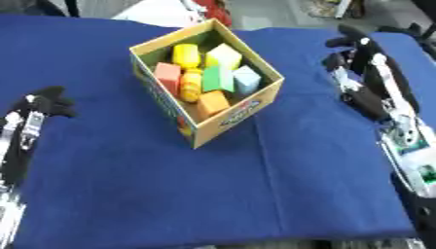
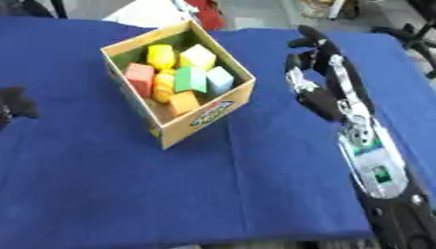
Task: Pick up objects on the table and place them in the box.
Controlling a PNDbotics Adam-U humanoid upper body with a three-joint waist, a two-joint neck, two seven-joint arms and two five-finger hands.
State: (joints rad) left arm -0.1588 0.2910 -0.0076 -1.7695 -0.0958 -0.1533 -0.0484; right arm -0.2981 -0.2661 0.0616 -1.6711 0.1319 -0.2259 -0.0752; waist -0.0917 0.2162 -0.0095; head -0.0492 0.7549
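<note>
An open cardboard box (image 1: 248, 107) stands on the blue cloth, left of centre and toward the back. Inside lie several coloured blocks: a yellow piece (image 1: 186, 54), a pale yellow one (image 1: 224, 55), a green one (image 1: 218, 78), a light blue one (image 1: 247, 79), a red-pink one (image 1: 167, 75) and an orange one (image 1: 212, 102). My right hand (image 2: 319, 73) hovers to the right of the box, fingers extended and holding nothing. At the left edge my left hand (image 1: 43, 104) hovers, well apart from the box, also with nothing in it.
The blue cloth (image 1: 213, 189) covers the table down to its front edge. Past the far edge are a white surface (image 1: 162, 12) and red items (image 2: 204, 12). A dark chair base (image 2: 413, 34) shows at the far right.
</note>
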